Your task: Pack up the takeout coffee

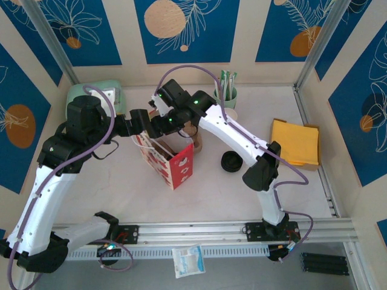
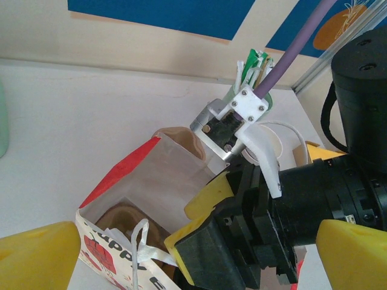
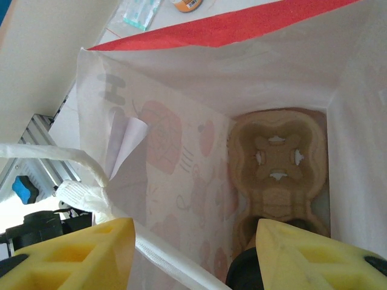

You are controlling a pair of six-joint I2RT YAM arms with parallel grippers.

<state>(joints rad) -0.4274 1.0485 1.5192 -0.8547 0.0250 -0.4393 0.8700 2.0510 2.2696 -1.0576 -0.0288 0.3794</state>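
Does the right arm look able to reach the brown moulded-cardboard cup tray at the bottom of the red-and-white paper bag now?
Probably yes: the right hand hangs above the open mouth of the red-and-white paper bag, and the brown moulded-cardboard cup tray lies in plain sight below it.

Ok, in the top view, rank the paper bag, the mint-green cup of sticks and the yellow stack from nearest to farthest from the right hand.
1. The paper bag, directly under the right hand, mid-table.
2. The mint-green cup of sticks, at the back wall.
3. The yellow stack, far right of the table.
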